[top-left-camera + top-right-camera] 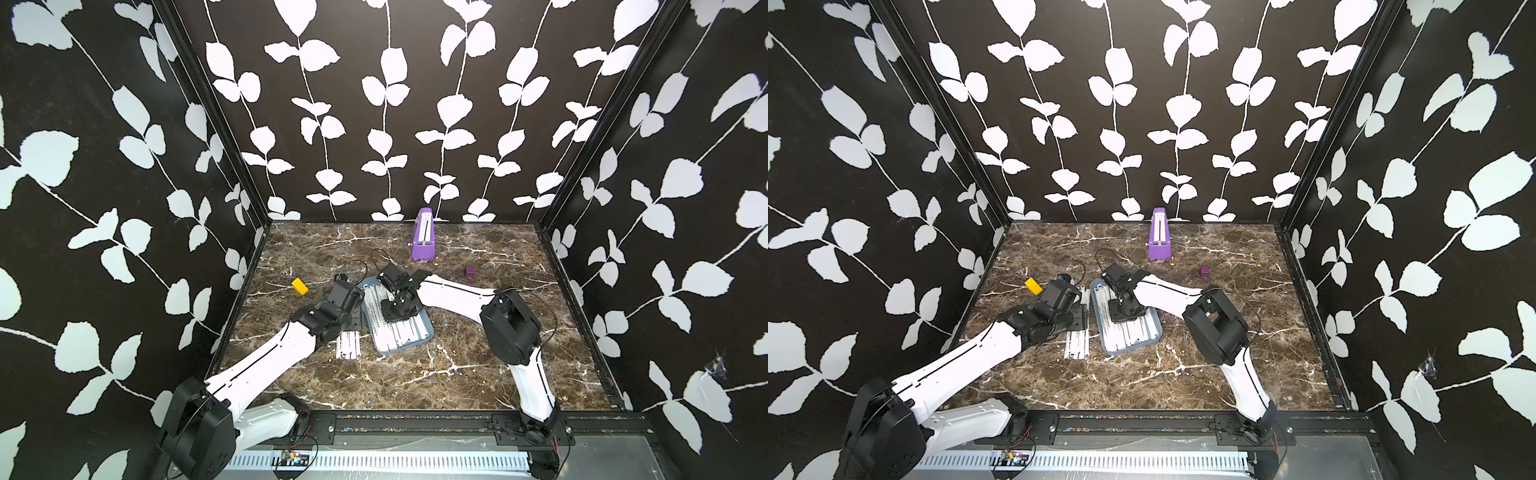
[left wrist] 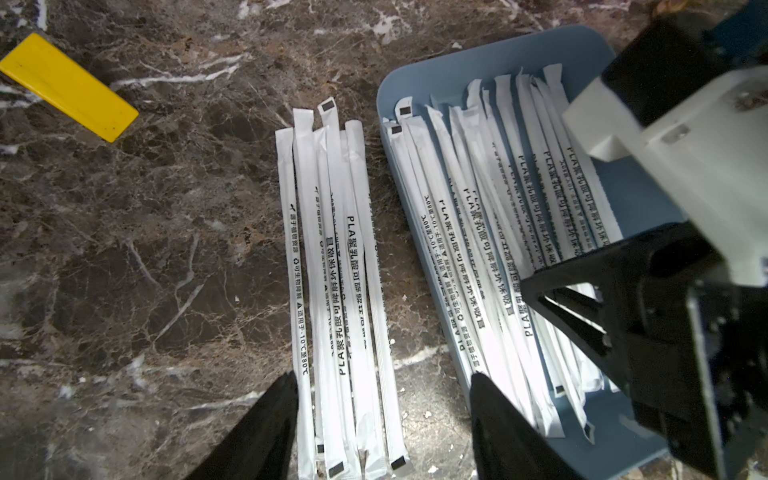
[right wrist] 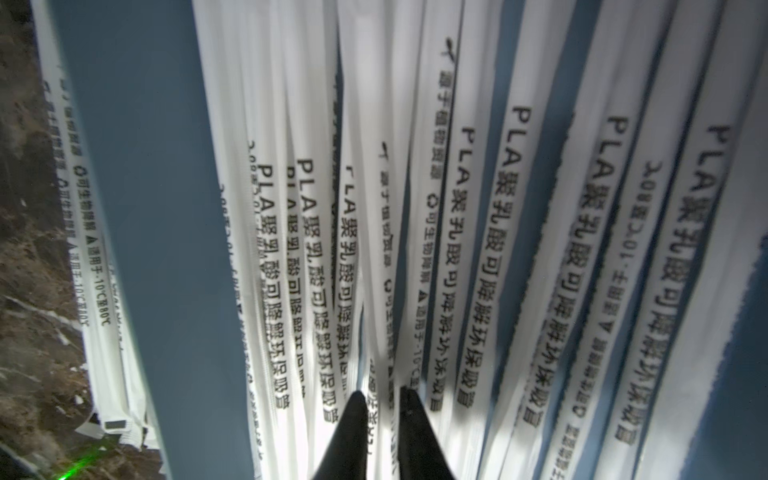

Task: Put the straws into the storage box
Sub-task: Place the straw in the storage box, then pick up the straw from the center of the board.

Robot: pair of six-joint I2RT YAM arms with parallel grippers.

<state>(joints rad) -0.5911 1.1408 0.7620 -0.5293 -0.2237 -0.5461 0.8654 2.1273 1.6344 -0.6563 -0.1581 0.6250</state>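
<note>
The storage box (image 1: 429,334) (image 2: 465,58) is a light-blue tray lying mid-table in both top views, with several white printed straws (image 1: 401,332) (image 3: 478,249) inside it. A small bundle of straws (image 1: 348,345) (image 2: 332,270) lies on the marble just left of the tray. My left gripper (image 2: 382,384) hangs open above this bundle. One fingertip is at the bundle's outer edge and the other is over the tray's near wall. My right gripper (image 3: 382,395) is down among the straws in the tray, its jaws a narrow gap apart with straw paper showing between them.
A yellow block (image 1: 300,286) (image 2: 68,87) lies left of the arms. A tall purple wedge (image 1: 422,235) stands at the back and a small purple cube (image 1: 469,271) sits to the right. My right arm (image 2: 665,166) reaches over the tray's right half.
</note>
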